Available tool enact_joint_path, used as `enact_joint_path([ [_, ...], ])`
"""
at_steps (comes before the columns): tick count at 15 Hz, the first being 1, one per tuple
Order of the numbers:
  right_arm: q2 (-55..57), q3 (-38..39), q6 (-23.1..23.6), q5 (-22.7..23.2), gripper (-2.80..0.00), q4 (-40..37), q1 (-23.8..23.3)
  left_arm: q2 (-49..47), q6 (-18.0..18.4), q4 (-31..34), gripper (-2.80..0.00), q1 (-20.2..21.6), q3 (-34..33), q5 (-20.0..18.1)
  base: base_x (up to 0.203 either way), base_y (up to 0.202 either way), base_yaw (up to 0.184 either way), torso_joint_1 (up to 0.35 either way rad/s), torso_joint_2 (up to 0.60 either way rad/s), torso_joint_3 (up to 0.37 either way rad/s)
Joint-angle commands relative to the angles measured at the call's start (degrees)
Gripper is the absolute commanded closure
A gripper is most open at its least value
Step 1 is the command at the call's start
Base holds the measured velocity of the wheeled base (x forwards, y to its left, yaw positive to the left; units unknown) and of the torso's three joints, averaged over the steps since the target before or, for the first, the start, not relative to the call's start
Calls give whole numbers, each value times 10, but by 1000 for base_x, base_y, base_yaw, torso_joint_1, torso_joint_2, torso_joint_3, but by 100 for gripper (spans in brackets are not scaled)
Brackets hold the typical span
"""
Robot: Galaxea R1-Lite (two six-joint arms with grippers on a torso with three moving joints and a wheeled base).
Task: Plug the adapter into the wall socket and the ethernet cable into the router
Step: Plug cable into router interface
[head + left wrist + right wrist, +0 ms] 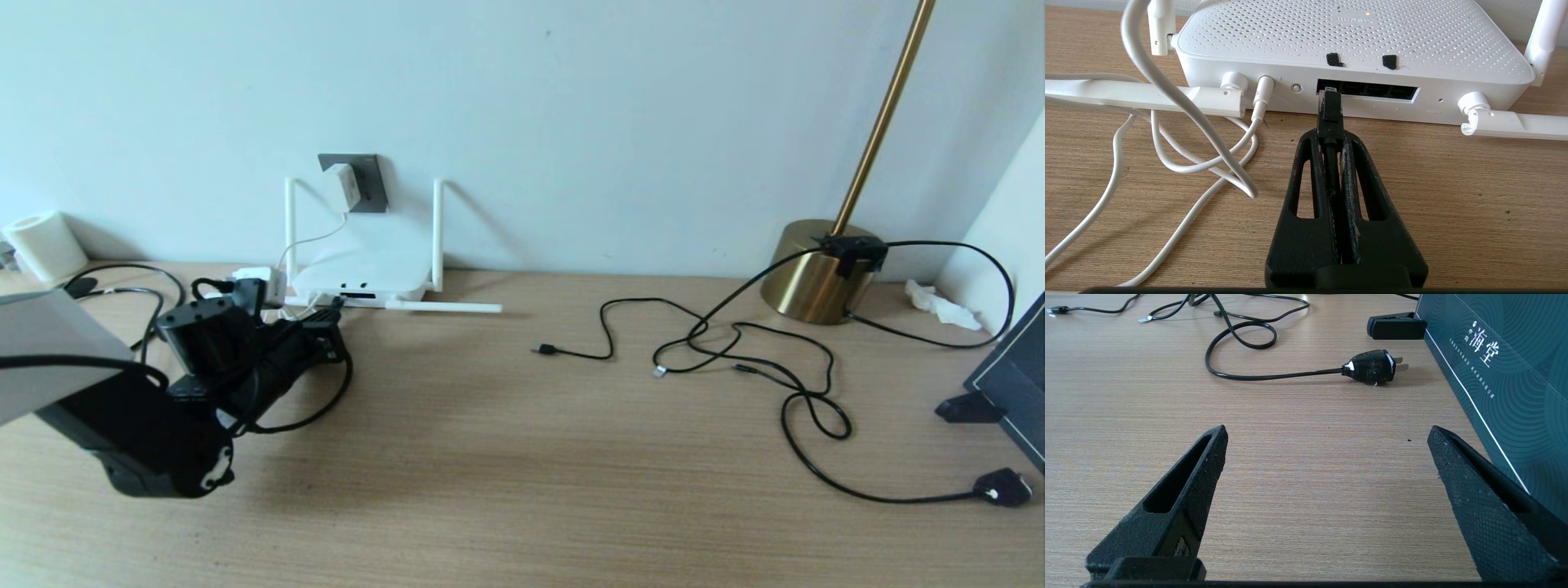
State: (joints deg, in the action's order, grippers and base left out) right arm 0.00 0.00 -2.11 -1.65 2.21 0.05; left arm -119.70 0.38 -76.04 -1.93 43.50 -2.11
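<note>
The left gripper (1329,136) is pressed tight on the ethernet cable (1329,108), right behind its little plug. The plug's clear tip sits at the mouth of the first dark port on the edge of the router (1355,41), but you cannot tell how far it has gone in. The router is a flat white box lying on the wooden table (522,457), close to the wall. Two of its white stick antennas (437,233) stand up, and the others lie flat along the table. The adapter (343,188) is already plugged into the wall socket (369,181), which is a dark grey plate on the wall just above the router. A thin white cord (1167,163) (loopy and a bit messy) lies on the table and goes into the router next to the ports. The right gripper (1327,435) has its two black fingers spread wide, holding nothing, low over the table. Near it are a black power plug (1372,367) and a dark green box (1502,367). A gold lamp base (804,273) stands by the wall.
</note>
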Motion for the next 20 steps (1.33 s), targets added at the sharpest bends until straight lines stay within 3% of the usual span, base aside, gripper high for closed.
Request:
enact_joint_path([
  [1,0,6,0,0,-280,1,0,-2,1,-4,0,0,2,0,0,0,0,0,0,0],
  [20,0,6,0,0,-280,1,0,4,-3,-4,0,-3,1,0,0,0,0,0,0,0],
])
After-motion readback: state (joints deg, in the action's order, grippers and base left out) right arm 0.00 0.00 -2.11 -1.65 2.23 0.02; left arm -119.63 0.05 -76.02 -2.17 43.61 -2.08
